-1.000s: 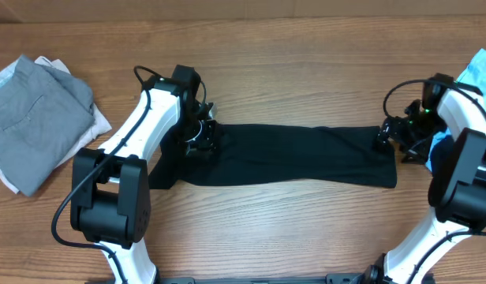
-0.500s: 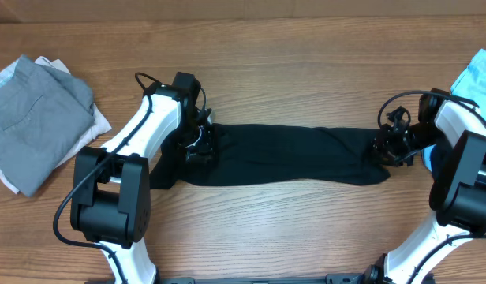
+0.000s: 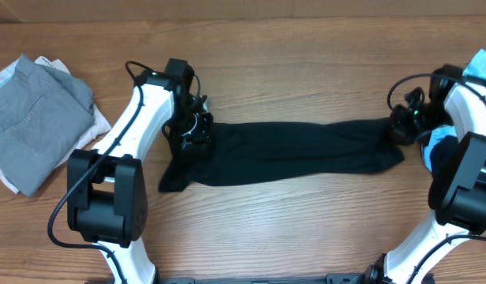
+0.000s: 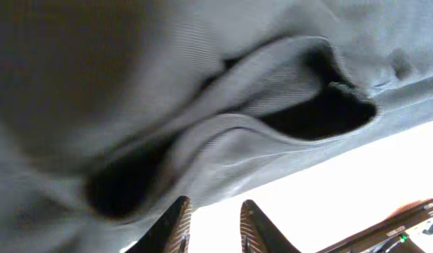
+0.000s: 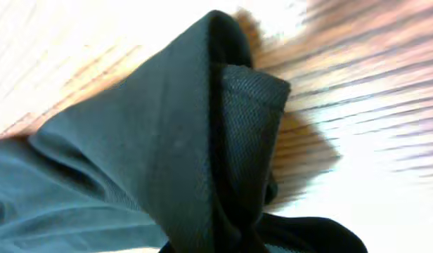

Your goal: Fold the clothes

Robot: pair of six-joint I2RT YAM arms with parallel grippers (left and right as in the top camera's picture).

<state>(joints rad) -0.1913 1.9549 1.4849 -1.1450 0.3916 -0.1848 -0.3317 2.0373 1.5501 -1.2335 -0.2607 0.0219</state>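
Wood-grain table [image 3: 306, 229] is carrying the black garment [image 3: 290, 154], which is lying as a long band across the middle, running from the left arm to the right arm.

The right gripper [image 3: 399, 128], which was standing open just off the band's right end a second ago, is now clenched on that end. It is drawing the end slightly toward the far edge. In the right wrist view the cloth is bunching into a rolled corner, raised a little and casting a shadow on the wood.

The left gripper [image 3: 192, 132] is part open and empty near the garment's left end; its fingertips [image 4: 176, 223] are showing close together right under the folds. It is also sitting slightly nearer the far edge than before. A loose tail is trailing toward the near edge.

With only the right end now gripped, the band is pulling straighter than it was half a second ago. The garment is probably being readied for a lift or a fold of one end over the other.

Near the left edge, a grey and white stack [image 3: 38, 118] is lying untouched. By the right edge, a light blue garment [image 3: 481, 67] is waiting behind the right arm.
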